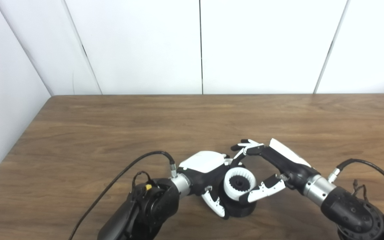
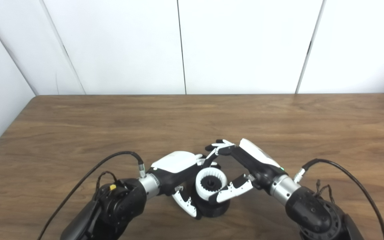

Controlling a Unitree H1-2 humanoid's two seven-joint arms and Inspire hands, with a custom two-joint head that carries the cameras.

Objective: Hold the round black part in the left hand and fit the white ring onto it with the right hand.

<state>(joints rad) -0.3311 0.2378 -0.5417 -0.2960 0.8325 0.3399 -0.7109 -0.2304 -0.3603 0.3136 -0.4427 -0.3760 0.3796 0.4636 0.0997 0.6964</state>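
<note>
Near the desk's (image 1: 112,126) front edge, the left hand (image 1: 203,173) is gripping the round black part (image 1: 240,208) while the right hand's (image 1: 278,166) fingers (image 1: 260,191) are pinching the white ring (image 1: 240,183) sitting atop it.

I am working at what looks like a lab test bench: a bare wooden table (image 1: 112,126) is sitting against plain white wall panels (image 1: 138,46), with cables (image 1: 118,180) trailing from my arms.
</note>
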